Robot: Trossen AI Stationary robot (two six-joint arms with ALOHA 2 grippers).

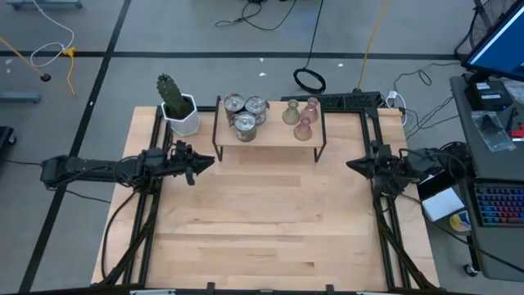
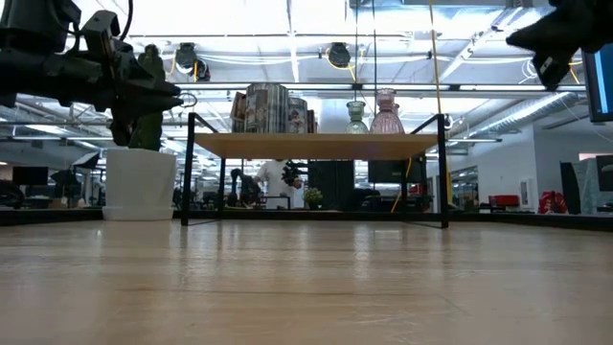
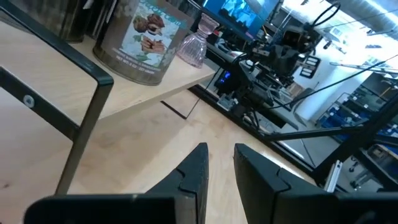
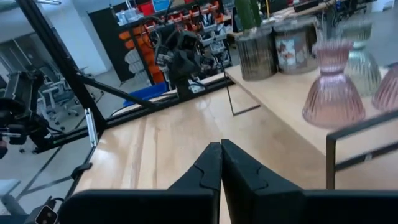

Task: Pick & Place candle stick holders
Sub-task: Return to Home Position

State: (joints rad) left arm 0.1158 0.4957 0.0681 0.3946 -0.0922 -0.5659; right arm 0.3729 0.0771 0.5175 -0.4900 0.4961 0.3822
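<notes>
Hovering left of the shelf [image 1: 270, 136], the left gripper [image 1: 199, 165] is shown with fingers slightly parted. 3 silver cups [image 1: 246, 113] and, to their right, 3 vase-shaped candle stick holders [image 1: 301, 117] are set on the shelf. The right gripper [image 1: 352, 165] is held right of it, fingers pressed together.

Grey floor [image 1: 164, 33] all around the wooden table [image 1: 262, 229], loose cables [image 1: 370, 33] beyond its far edge. Keyboard [image 1: 499, 205] on a desk off its right side, bright ceiling lights [image 2: 287, 19] overhead.
</notes>
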